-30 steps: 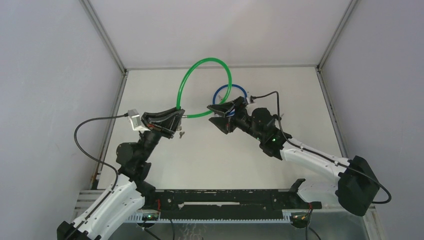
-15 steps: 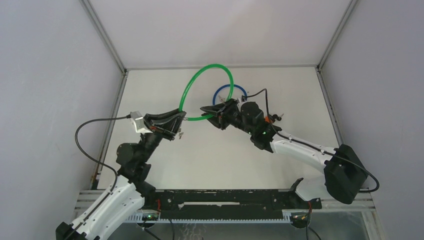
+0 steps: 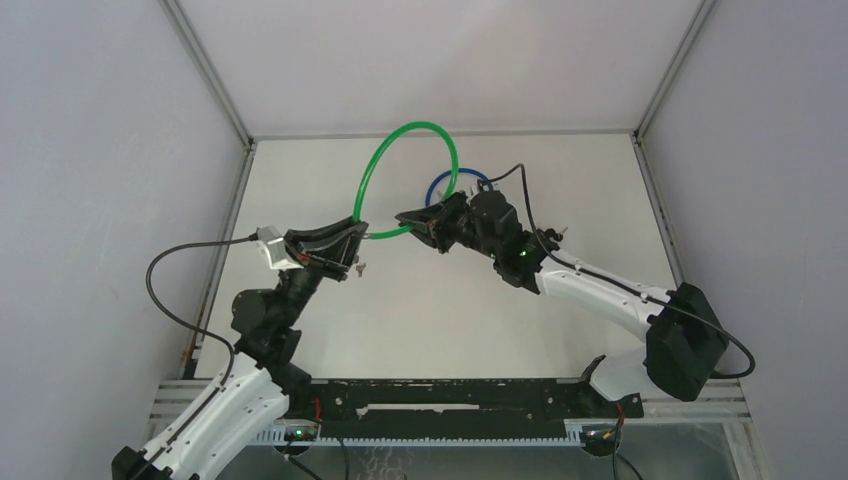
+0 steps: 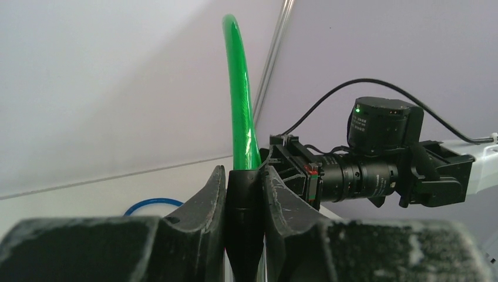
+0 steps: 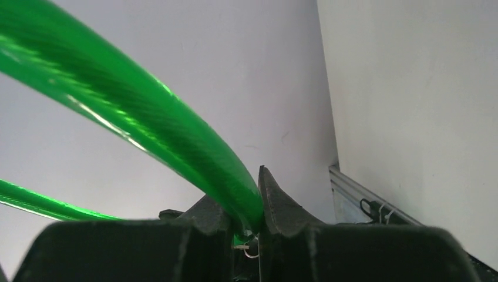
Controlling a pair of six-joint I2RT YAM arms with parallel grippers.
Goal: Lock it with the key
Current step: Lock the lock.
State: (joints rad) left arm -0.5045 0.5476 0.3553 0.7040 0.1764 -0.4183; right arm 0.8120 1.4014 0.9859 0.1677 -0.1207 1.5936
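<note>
Green cable lock: springy plastic-coated loop, prob. light, slick. Black barrel pinched in left hand; cable end pinched in right hand. Best gripped at barrel.

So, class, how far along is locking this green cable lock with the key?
Done: the green cable lock is raised. In hand: the left gripper clamps its black lock body; the right gripper pinches the cable near its free end. Left: joining the ends and turning the key, apparently dangling under the left gripper.
</note>
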